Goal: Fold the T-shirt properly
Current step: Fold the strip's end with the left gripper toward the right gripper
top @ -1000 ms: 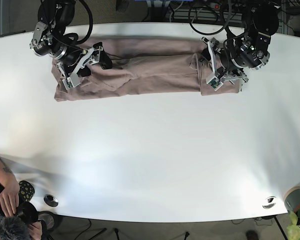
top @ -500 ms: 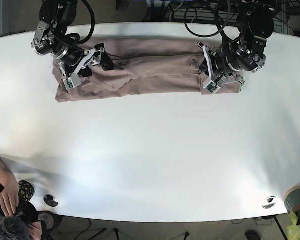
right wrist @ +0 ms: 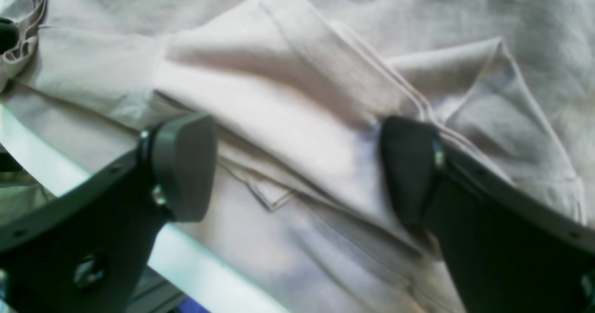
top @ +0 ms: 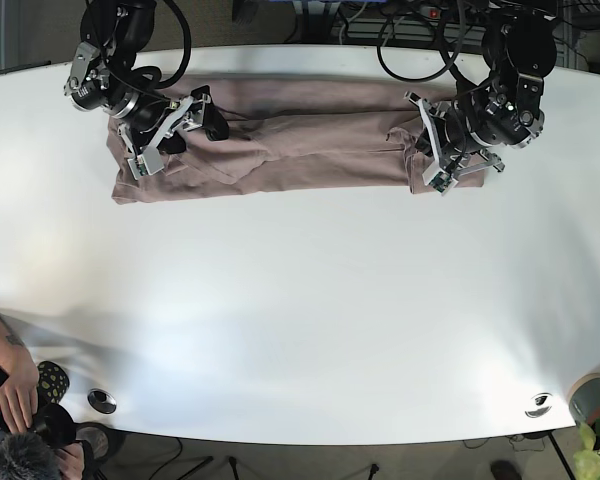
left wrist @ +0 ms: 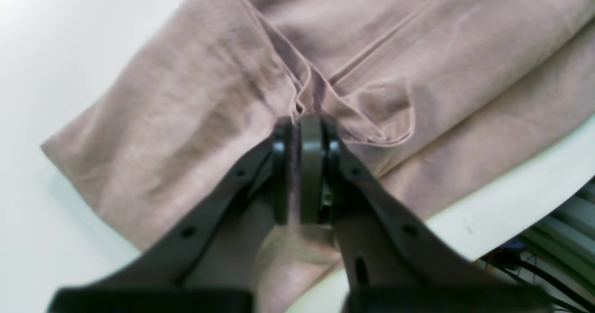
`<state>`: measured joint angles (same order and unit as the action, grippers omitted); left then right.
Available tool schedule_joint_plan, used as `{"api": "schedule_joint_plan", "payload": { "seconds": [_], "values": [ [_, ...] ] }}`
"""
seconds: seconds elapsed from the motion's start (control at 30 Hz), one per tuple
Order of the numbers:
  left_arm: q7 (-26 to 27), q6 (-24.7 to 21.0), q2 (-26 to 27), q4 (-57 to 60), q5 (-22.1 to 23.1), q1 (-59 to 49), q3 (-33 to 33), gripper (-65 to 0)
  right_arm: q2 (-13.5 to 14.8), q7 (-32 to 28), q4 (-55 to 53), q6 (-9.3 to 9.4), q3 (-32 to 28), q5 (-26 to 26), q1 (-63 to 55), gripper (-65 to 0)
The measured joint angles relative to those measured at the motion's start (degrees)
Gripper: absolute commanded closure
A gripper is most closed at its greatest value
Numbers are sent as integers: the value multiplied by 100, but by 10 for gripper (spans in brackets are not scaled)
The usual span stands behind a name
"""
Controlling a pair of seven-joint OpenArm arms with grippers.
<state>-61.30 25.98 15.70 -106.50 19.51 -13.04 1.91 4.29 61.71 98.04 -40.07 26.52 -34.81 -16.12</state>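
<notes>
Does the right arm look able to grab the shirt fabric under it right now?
Probably yes. The right hand is open, its fingers straddling a raised fold of the T-shirt, with nothing between them and the cloth.

T-shirt (top: 300, 140): soft matt mauve cloth, creased. Table (top: 300, 300): smooth white, slight sheen.

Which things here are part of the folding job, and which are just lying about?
Part of the job:
- T-shirt
- left hand, shut on the T-shirt
- right hand, open over the T-shirt

Lying about:
- two round metal fittings at the table's near edge
- plant pot
- person with camera
</notes>
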Motion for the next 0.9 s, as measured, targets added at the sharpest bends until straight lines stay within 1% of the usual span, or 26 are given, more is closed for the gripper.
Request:
{"api": "schedule_joint_plan", "payload": {
  "seconds": [0.13, 0.37, 0.53, 0.7, 0.9],
  "values": [
    [-37, 0, -9, -291, 2, -46, 63, 0, 0, 0, 0, 0, 0, 0, 0, -531],
    [-39, 7, -9, -629, -9, -92, 435, 0, 0, 4, 0, -2, 0, 0, 13, -531],
    [-42, 400, -11, -651, -11, -92, 522, 0, 0, 2, 0, -2, 0, 0, 13, -531],
    [-42, 629, -219, -660, -22, -90, 490, 0, 0, 2, 0, -2, 0, 2, 13, -531],
    [-46, 669, -590, -658, -22, 70, 564, 0, -2, 2, 0, 0, 0, 0, 13, -531]
  ]
}}
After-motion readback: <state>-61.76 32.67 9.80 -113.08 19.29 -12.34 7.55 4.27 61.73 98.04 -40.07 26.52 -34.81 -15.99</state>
